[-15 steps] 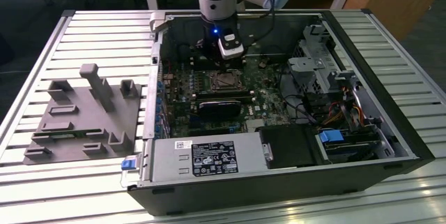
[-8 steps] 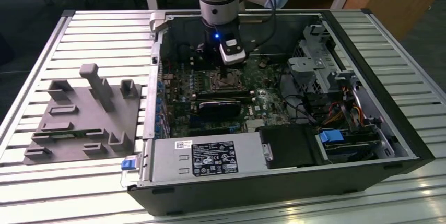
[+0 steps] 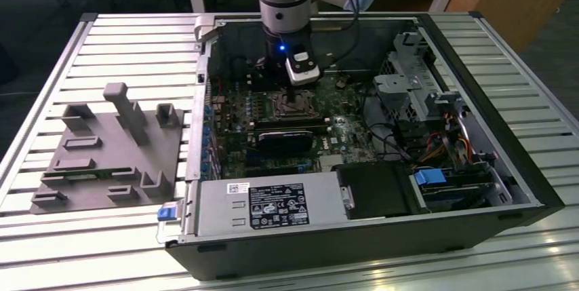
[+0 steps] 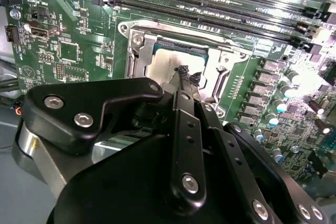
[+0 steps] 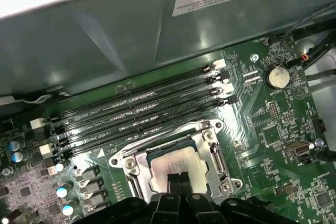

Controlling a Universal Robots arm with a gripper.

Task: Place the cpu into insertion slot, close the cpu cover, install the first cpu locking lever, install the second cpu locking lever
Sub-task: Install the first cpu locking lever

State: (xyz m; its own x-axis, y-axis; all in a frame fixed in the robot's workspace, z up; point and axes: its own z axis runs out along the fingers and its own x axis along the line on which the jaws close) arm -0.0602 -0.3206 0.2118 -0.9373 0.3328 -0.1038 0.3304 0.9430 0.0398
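The arm comes straight down from above into the open computer case, its wrist vertical over the green motherboard; the gripper points down at the insertion slot, its two black fingertips pressed together with nothing between them, resting on or just above the cpu; the cpu lies flat in the slot, its pale metal top framed by the cpu cover, lying down around it; the long memory slots run just beside the socket.
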